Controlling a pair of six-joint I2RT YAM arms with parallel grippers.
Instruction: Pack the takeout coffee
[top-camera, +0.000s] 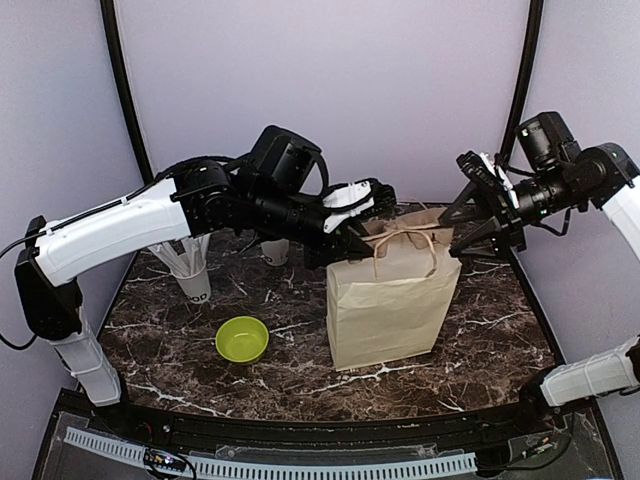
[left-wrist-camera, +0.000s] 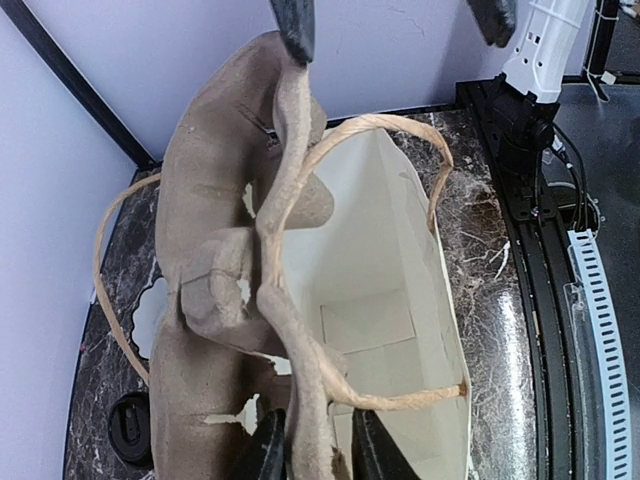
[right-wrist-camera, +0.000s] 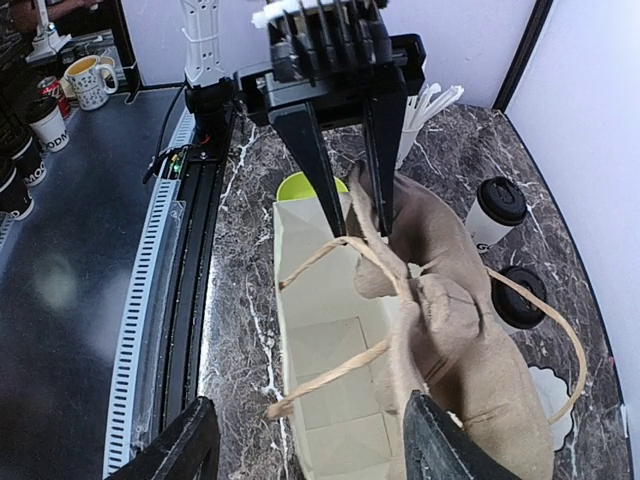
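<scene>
A brown paper bag (top-camera: 390, 300) stands open mid-table. A pulp cup carrier (right-wrist-camera: 470, 340) stands on edge in its mouth along the far wall, between the two twine handles. My left gripper (left-wrist-camera: 315, 440) is closing on the carrier's edge, at the bag's left end (top-camera: 385, 212). My right gripper (right-wrist-camera: 310, 445) hangs open over the right end, its fingers wide apart and holding nothing. The takeout coffee stands on the table behind the bag: one white cup (right-wrist-camera: 493, 212) with a black lid, and a second black lid (right-wrist-camera: 520, 297) half hidden by the carrier.
A white cup of straws (top-camera: 190, 270) stands at the back left. A lime-green bowl (top-camera: 242, 338) sits left of the bag. A black rail (top-camera: 300, 435) runs along the near table edge, and the booth walls close in behind.
</scene>
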